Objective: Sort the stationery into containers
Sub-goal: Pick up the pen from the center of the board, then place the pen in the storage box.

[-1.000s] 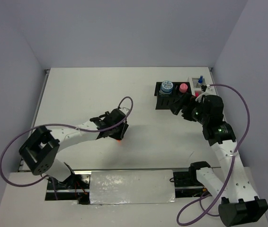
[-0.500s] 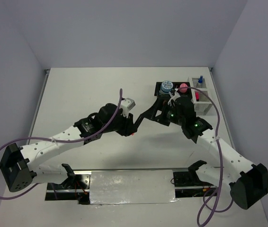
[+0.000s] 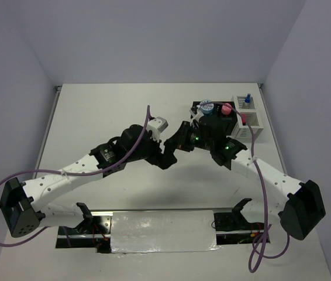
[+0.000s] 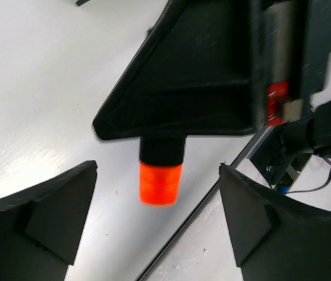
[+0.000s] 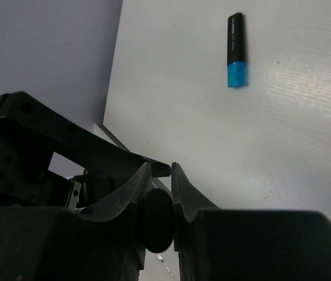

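A short dark marker with an orange cap (image 4: 161, 182) hangs cap-down above the table, and my right gripper (image 5: 161, 175) is shut on its dark body (image 5: 157, 219). My left gripper (image 4: 157, 219) stands open around the cap, its fingers (image 4: 42, 213) apart from it on both sides. In the top view the two grippers meet mid-table, left gripper (image 3: 166, 157) facing right gripper (image 3: 180, 139). A cyan-capped marker (image 5: 236, 50) lies on the table. At the back right are the black organiser (image 3: 195, 111), mostly hidden by my right arm, and the white slatted box (image 3: 250, 120).
A blue-white tape roll (image 3: 207, 107) and a pink tube (image 3: 226, 108) sit in the organiser. A blue-capped marker (image 3: 248, 99) and a pink one (image 3: 242, 119) stand in the white box. Grey walls close the table at the back and sides.
My left arm carried the orange-capped marker right to meet the right gripper. The right gripper closed on the marker and the left gripper opened off it.
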Robot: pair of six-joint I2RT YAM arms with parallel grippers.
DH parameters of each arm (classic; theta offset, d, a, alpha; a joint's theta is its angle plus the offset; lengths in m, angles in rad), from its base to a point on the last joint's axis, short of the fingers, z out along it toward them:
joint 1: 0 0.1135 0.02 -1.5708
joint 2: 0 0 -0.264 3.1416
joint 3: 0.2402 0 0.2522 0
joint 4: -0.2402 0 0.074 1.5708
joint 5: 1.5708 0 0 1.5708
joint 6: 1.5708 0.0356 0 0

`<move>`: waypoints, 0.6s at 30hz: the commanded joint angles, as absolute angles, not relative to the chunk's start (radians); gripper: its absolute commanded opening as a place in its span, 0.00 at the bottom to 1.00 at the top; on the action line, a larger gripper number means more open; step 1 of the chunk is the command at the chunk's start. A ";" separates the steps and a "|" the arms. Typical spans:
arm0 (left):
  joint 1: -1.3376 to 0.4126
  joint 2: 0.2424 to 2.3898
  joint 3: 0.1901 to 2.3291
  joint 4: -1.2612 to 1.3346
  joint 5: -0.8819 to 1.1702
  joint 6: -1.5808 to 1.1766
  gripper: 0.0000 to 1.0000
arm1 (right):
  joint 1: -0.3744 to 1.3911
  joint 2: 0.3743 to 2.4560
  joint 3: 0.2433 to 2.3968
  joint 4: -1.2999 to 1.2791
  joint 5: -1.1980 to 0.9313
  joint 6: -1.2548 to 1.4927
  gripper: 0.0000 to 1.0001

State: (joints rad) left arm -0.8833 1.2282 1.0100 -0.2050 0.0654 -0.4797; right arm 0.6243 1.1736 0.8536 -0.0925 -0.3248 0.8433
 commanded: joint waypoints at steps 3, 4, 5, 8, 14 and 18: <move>-0.888 1.246 1.083 -0.308 -0.087 -0.505 0.99 | 0.523 1.161 0.966 -0.204 -0.171 0.671 0.00; -0.888 1.250 1.091 -0.327 -0.106 -0.512 0.99 | 0.491 1.158 0.983 -0.230 -0.125 0.632 0.00; -0.887 1.253 1.101 -0.346 -0.123 -0.515 0.99 | 0.453 1.161 1.027 -0.259 -0.029 0.588 0.00; -0.888 1.279 1.123 -0.437 -0.216 -0.535 0.99 | 0.295 1.198 1.125 -0.374 0.201 0.450 0.00; -0.887 1.276 1.123 -0.520 -0.264 -0.549 0.99 | 0.091 1.360 1.303 -0.435 0.541 0.330 0.00; -0.877 1.282 1.147 -0.572 -0.275 -0.545 0.99 | 0.008 1.434 1.351 -0.417 0.567 0.322 0.00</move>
